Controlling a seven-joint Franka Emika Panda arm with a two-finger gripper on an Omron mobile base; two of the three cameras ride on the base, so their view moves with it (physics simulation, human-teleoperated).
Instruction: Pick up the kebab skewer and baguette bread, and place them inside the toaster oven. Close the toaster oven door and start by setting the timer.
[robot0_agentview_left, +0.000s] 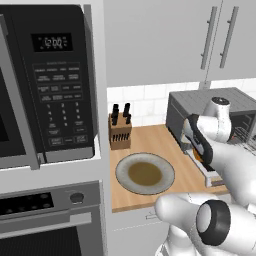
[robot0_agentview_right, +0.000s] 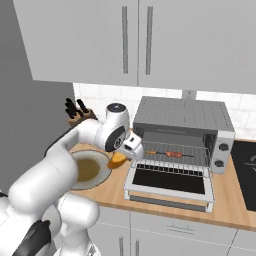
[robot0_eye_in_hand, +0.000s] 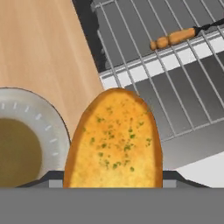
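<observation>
Between tool fingers, baguette bread

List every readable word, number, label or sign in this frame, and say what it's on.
"12:00", or close to it: the lit display on the microwave; digits blurred, so not certain.
Microwave keypad: rows of button labels, too small to read.
Built-in oven panel: dark button row, nothing legible.
Toaster oven, its knobs, plate, knife block: no text visible.
</observation>
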